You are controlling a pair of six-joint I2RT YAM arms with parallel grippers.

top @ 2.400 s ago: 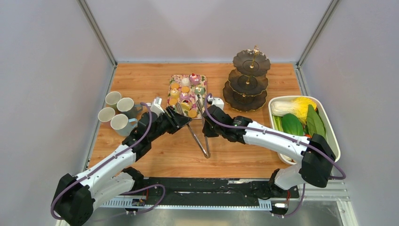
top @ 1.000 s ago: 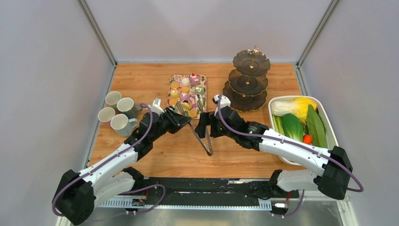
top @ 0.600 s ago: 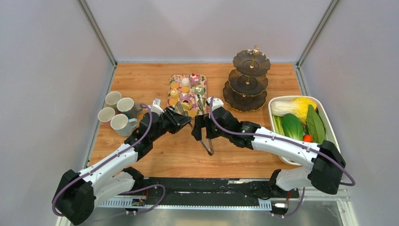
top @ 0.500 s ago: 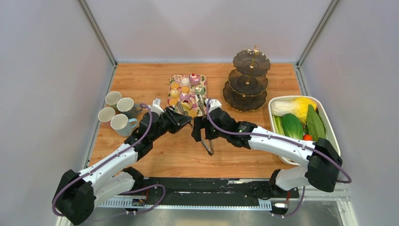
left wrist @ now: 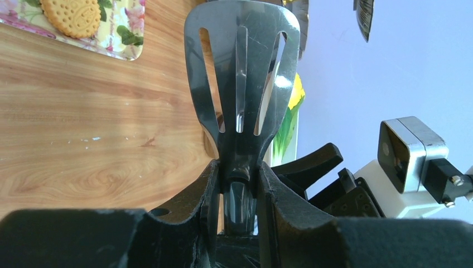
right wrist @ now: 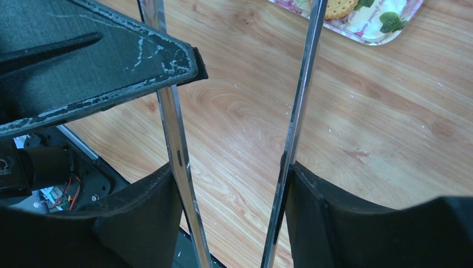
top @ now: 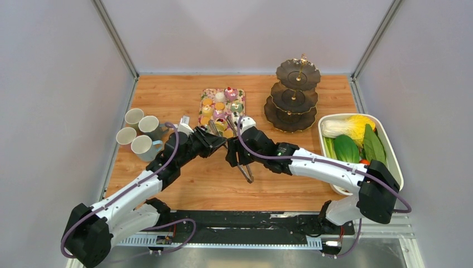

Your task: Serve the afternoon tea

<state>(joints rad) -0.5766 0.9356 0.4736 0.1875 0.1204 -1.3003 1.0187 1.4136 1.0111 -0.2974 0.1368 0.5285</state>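
Nothing's served yet: the stand [top: 297,95] is bare, cakes [top: 220,109] sit on the tray [top: 205,92] beside it, left pincer [left wrist: 237,173] clamped on the tongs [left wrist: 241,84], right pincer [right wrist: 234,173] spread wide, closing around both arms.

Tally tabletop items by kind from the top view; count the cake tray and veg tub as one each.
mugs: 4
tiered stand: 1
cake tray: 1
tongs: 1
vegetable tub: 1
Total: 8
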